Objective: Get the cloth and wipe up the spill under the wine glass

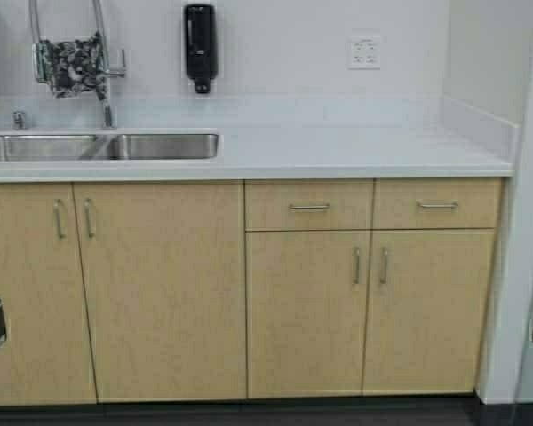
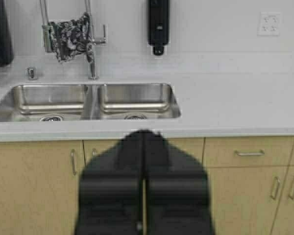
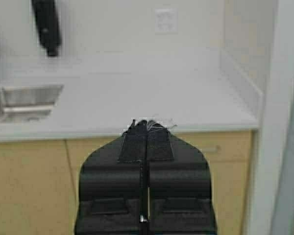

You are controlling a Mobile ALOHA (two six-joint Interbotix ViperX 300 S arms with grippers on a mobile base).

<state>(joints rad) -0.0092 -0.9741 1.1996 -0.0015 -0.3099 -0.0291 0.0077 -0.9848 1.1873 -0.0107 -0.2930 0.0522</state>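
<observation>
The cloth (image 1: 74,65) looks soft and matt, draped over a shiny metal tap (image 1: 102,62). The sink (image 1: 160,145) is brushed steel — smooth, with dull reflections. The counter (image 1: 338,146) is smooth, pale and faintly glossy. Cupboard doors (image 1: 164,288) show light wood grain with satin metal handles (image 1: 309,208). The soap dispenser (image 1: 200,44) is glossy black plastic.

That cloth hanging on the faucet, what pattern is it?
The soft cloth is dark grey-black with a pale floral and leaf print, clearest in the left wrist view.
</observation>
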